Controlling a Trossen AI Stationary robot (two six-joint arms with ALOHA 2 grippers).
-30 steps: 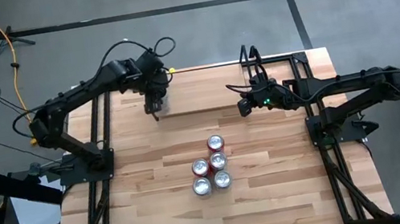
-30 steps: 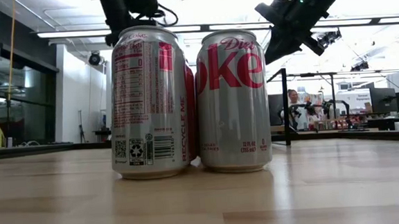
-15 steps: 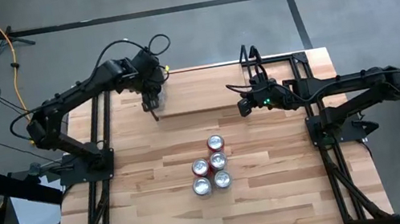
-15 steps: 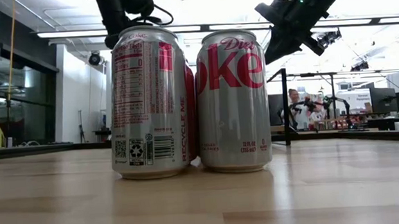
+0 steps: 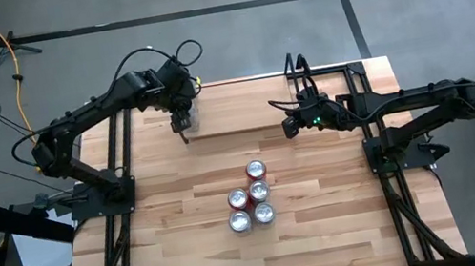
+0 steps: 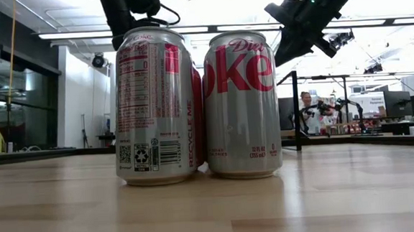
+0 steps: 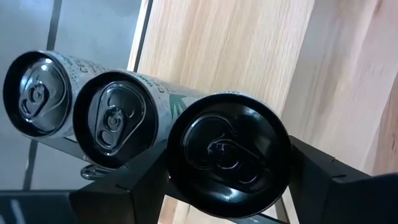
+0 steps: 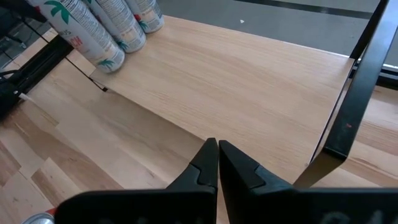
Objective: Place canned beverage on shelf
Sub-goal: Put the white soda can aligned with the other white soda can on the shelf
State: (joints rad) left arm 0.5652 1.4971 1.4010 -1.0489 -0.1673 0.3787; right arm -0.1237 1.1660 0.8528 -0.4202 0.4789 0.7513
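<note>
Wooden tabletop (image 5: 330,224) on a black frame carries the shelf (image 5: 242,103) along its far edge: pale plank, thin black rod uprights. Left gripper (image 5: 184,121) sits over the shelf's left end. Left wrist view: a slim black-topped can (image 7: 228,163) stands between its two dark fingers (image 7: 323,180); the jaws are parted and not pressing on it. Just beyond that can, two more slim white cans (image 7: 74,118) with green palm print stand in a row on the shelf. Right gripper (image 5: 287,128) hangs off the shelf's right end, fingertips (image 8: 214,163) pressed together, holding nothing. Five Diet Coke cans (image 5: 252,205) cluster mid-table, well apart from both grippers.
</note>
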